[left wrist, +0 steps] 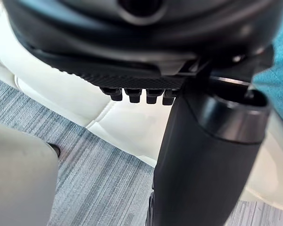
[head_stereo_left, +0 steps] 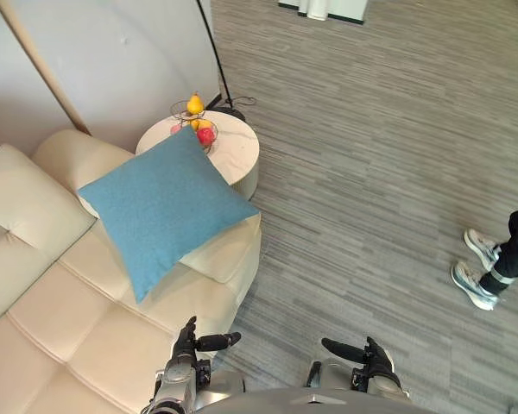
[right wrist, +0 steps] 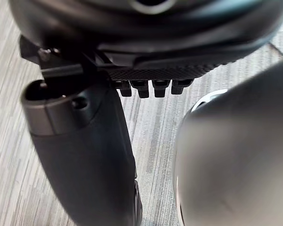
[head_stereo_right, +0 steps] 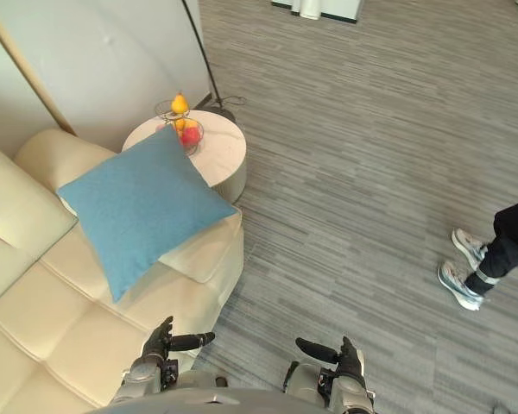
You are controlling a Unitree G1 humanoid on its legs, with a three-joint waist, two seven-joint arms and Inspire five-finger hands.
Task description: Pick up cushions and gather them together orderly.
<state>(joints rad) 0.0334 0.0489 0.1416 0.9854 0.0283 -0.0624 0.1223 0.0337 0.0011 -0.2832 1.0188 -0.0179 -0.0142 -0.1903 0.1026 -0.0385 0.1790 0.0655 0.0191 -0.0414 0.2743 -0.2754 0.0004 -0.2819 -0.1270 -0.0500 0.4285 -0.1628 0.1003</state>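
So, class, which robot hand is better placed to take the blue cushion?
Left. The left robot hand is over the sofa edge, near the blue cushion; the right robot hand is over carpet, farther off.

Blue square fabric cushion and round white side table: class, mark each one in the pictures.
Blue square fabric cushion [head_stereo_left: 160, 207], left eye view, centre of its face.
Round white side table [head_stereo_left: 237, 148], left eye view, bare top.

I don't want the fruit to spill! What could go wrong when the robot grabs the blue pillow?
The blue cushion has a corner right by the fruit basket on the round table, so a careless lift might tip it. It lies at the edge of the sofa and could slide to the floor. A person stands to the right; a wide turn might bump them.
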